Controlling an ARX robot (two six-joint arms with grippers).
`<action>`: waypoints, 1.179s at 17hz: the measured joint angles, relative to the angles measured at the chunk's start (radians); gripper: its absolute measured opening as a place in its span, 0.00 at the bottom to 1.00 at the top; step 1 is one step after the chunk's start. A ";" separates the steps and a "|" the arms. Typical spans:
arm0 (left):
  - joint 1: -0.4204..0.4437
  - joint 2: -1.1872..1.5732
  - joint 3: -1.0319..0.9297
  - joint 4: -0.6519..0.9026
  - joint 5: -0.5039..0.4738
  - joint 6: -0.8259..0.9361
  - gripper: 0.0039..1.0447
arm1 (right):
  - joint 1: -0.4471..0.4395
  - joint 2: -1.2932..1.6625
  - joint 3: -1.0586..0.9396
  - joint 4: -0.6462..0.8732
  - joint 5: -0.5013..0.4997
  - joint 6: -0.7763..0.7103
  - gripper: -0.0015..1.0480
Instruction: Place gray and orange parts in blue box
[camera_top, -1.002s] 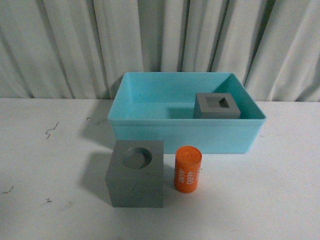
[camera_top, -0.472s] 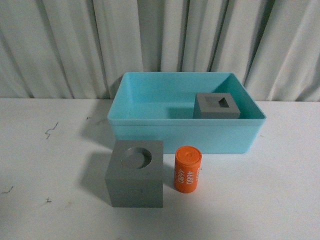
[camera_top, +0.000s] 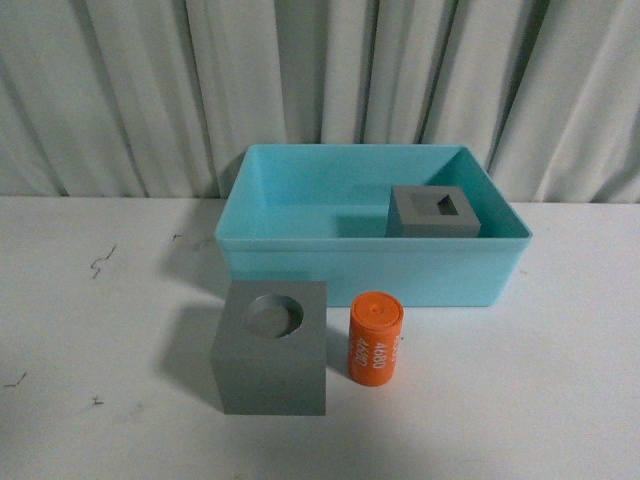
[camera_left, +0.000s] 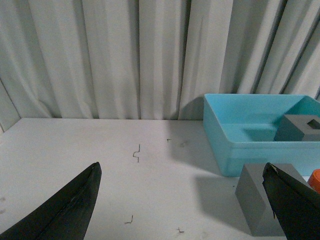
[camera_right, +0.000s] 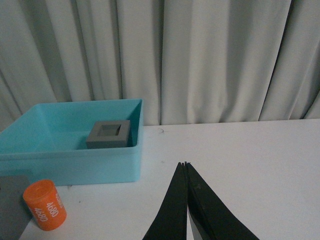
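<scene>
Rectangular-recess cube (camera_top: 434, 212) inside blue box (camera_top: 370, 270); round-recess cube (camera_top: 270, 350) and orange cylinder (camera_top: 374, 338) stand just outside. Left gripper (camera_left: 181, 167) spread wide, empty; right gripper (camera_right: 186, 164) pressed closed, empty.

Front view angled down at the blue box (camera_top: 370, 270), both wrist views low, level, sharing it

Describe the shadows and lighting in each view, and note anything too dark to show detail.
Front view: soft light, no glare; the near cube and the box cast faint shadows leftward on the table. Left wrist view: the open left gripper is dark, without detail. Right wrist view: the shut right gripper is a black silhouette; the print on the cylinder reads clearly.
</scene>
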 joint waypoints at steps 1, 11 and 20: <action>0.000 0.000 0.000 0.000 0.000 0.000 0.94 | 0.000 -0.016 0.000 -0.013 0.000 0.000 0.02; 0.000 0.000 0.000 0.001 -0.001 0.000 0.94 | 0.000 -0.252 0.001 -0.270 0.000 0.000 0.02; 0.000 0.000 0.000 0.000 0.000 0.000 0.94 | 0.000 -0.252 0.001 -0.261 -0.001 -0.001 0.51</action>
